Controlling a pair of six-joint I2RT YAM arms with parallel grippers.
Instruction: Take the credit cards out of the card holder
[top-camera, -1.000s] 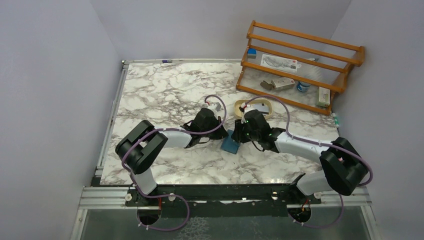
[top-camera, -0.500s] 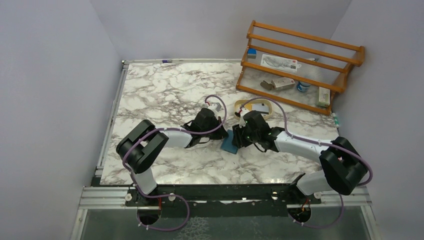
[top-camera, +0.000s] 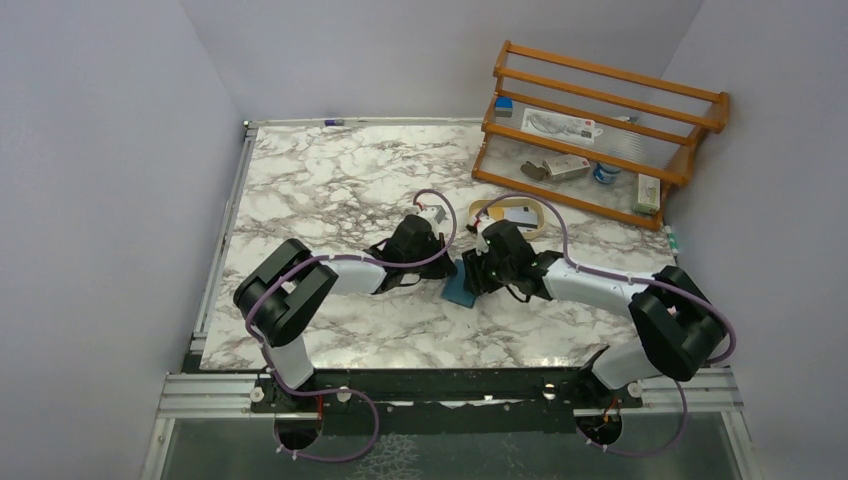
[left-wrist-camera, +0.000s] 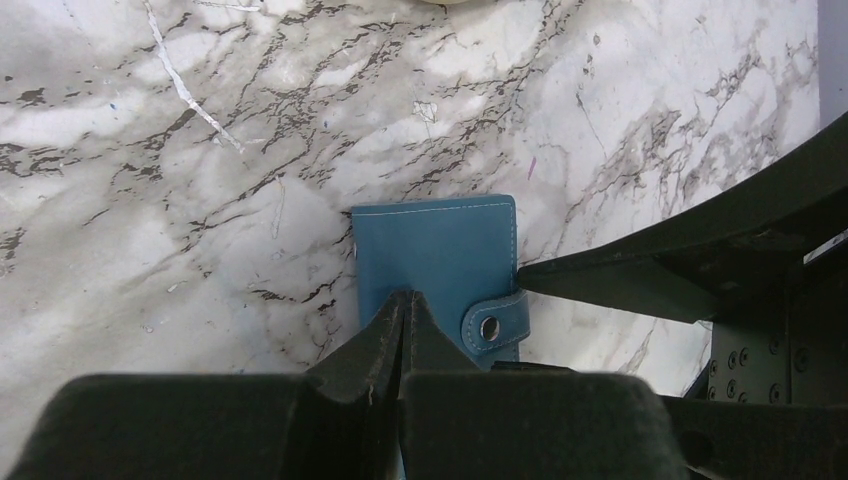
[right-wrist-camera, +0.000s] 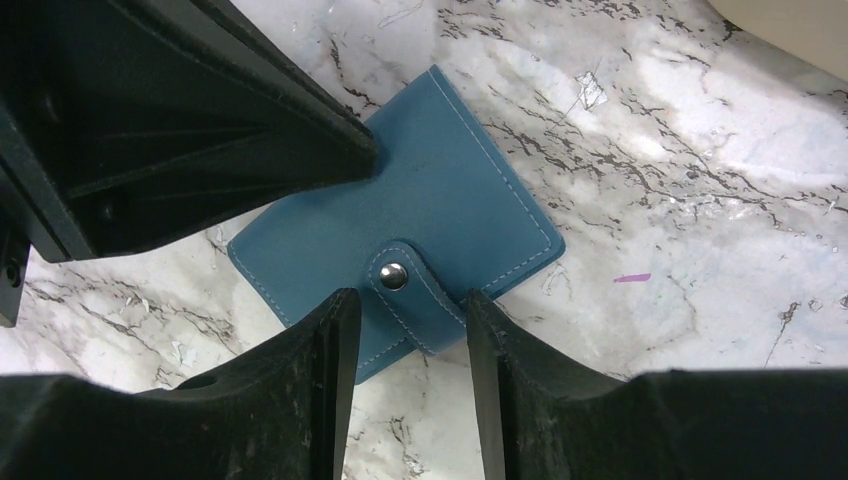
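Note:
The teal card holder lies folded shut on the marble table between my two grippers. Its tab is snapped over the cover. My left gripper is shut, with its tips over the holder's near edge, beside the tab. My right gripper is open, with one finger on each side of the tab, just above the holder. No credit card shows at the holder. Whether the left tips touch the cover I cannot tell.
A tan oval tray lies just behind the right gripper with a pale flat item in it. A wooden rack with small items stands at the back right. The left gripper's finger crosses the right wrist view.
My right gripper has shifted a little back toward me over the holder, uncovering more of the tray. The left arm and the holder have hardly moved.

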